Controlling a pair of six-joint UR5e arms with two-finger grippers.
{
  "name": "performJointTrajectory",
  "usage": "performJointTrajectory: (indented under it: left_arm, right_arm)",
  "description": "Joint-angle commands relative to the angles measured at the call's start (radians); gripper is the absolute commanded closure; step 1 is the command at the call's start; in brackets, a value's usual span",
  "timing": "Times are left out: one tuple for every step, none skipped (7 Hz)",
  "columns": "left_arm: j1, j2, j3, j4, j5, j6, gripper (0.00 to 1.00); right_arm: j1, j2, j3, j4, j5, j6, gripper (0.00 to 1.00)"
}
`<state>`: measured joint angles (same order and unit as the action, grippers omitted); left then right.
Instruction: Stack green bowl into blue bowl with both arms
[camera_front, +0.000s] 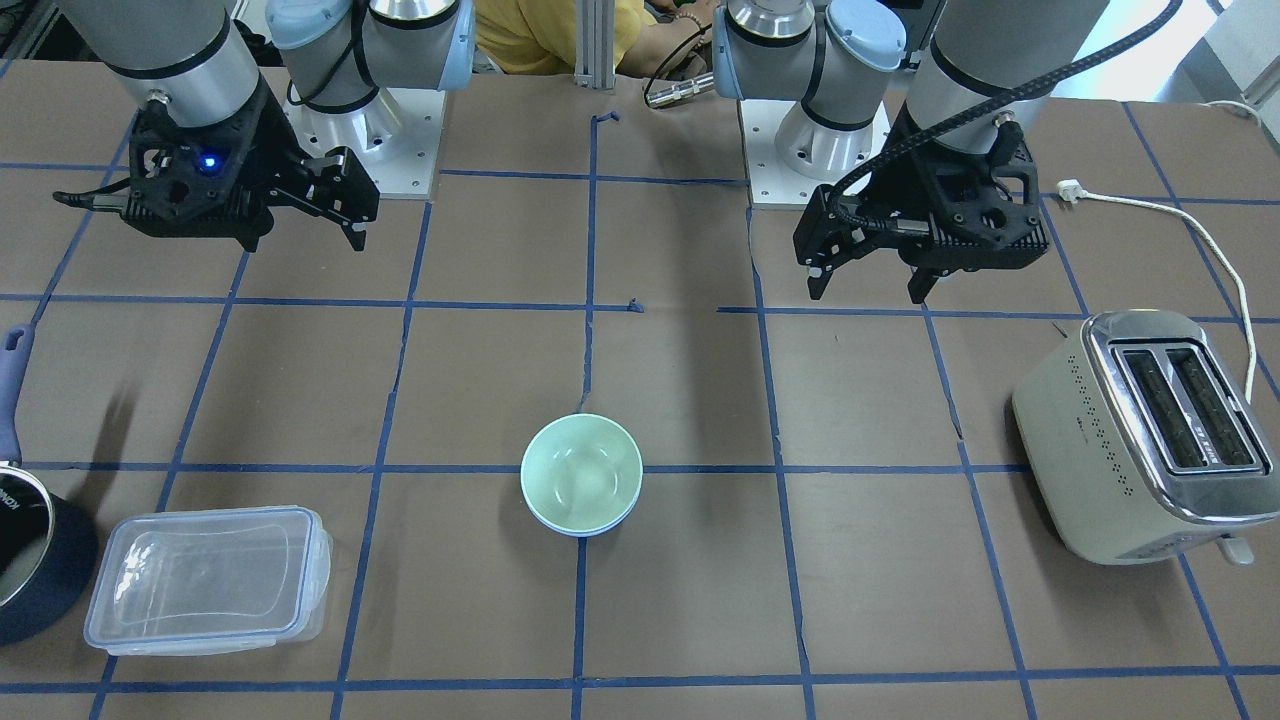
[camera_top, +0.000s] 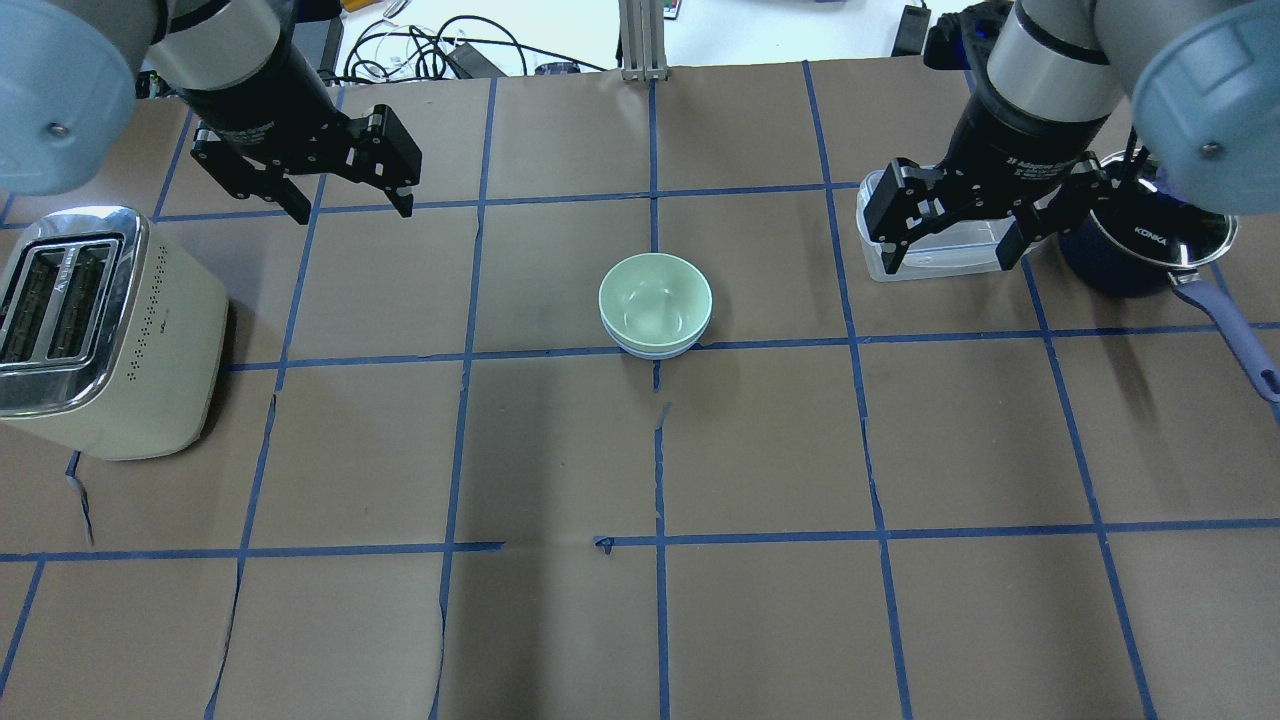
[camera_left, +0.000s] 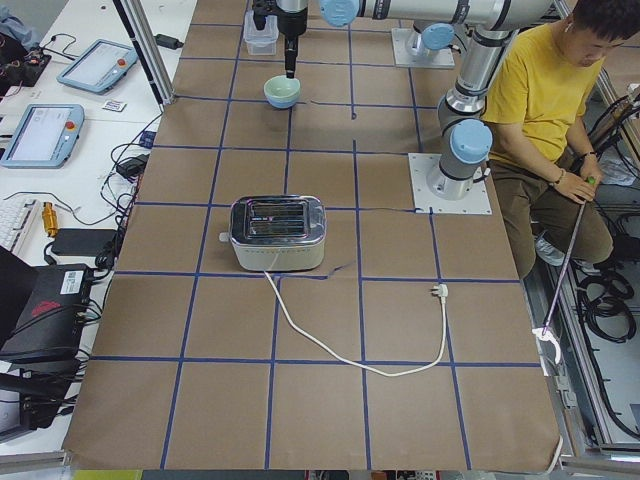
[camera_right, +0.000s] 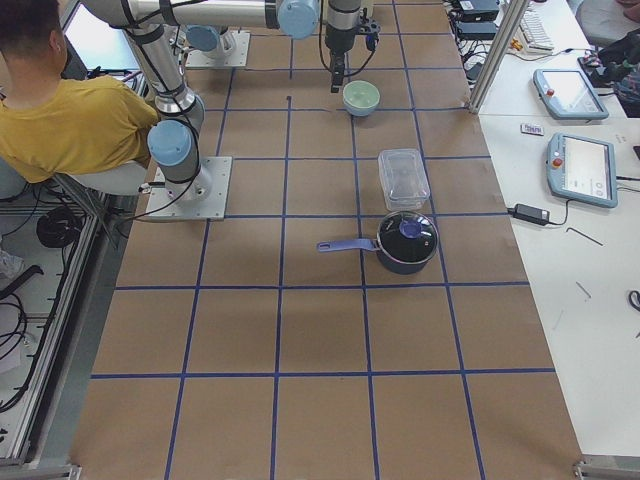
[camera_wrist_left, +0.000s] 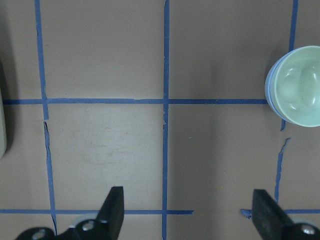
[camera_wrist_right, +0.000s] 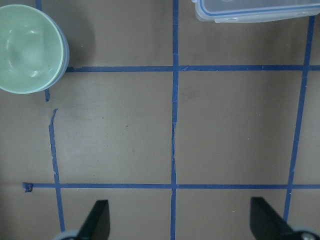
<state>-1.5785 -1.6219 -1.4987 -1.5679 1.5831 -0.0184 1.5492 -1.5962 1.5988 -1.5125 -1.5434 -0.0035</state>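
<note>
The green bowl (camera_top: 655, 298) sits nested inside the blue bowl (camera_top: 655, 351) at the middle of the table; only a thin blue rim shows under it. The pair also shows in the front view, green bowl (camera_front: 581, 470) over blue bowl (camera_front: 580, 529). My left gripper (camera_top: 352, 205) is open and empty, raised well to the left of the bowls. My right gripper (camera_top: 950, 262) is open and empty, raised to their right. The left wrist view shows the green bowl (camera_wrist_left: 300, 85) at its right edge; the right wrist view shows it (camera_wrist_right: 27, 47) at the top left.
A cream toaster (camera_top: 100, 330) stands at the table's left end, its white cord (camera_front: 1200, 240) trailing behind it. A clear lidded container (camera_front: 205, 575) and a dark navy pot (camera_top: 1140, 250) sit at the right end. A person in yellow (camera_left: 545, 90) sits behind the robot.
</note>
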Motion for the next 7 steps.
performJointTrajectory:
  left_arm:
    - [0.0, 0.0, 0.0, 0.0, 0.0, 0.0, 0.07]
    - [0.0, 0.004, -0.001, 0.0, 0.0, -0.002, 0.07]
    - [0.0, 0.004, -0.001, 0.0, 0.0, -0.005, 0.06]
    - [0.0, 0.004, 0.0, 0.0, 0.0, -0.005, 0.05]
    - [0.0, 0.005, -0.001, 0.0, 0.0, -0.006, 0.05]
    - [0.0, 0.005, 0.0, 0.0, 0.0, -0.006, 0.05]
    - [0.0, 0.005, 0.0, 0.0, 0.0, -0.006, 0.05]
  right_arm:
    - [0.003, -0.011, -0.017, 0.012, -0.012, 0.088, 0.0]
    - [0.005, -0.013, -0.02, 0.014, -0.012, 0.088, 0.0]
    - [0.003, -0.024, -0.022, 0.029, -0.023, 0.088, 0.0]
    - [0.003, -0.031, -0.02, 0.034, -0.044, 0.086, 0.0]
    - [0.003, -0.03, -0.019, 0.034, -0.04, 0.088, 0.0]
    - [0.003, -0.031, -0.019, 0.034, -0.038, 0.088, 0.0]
    - [0.003, -0.031, -0.019, 0.035, -0.037, 0.088, 0.0]
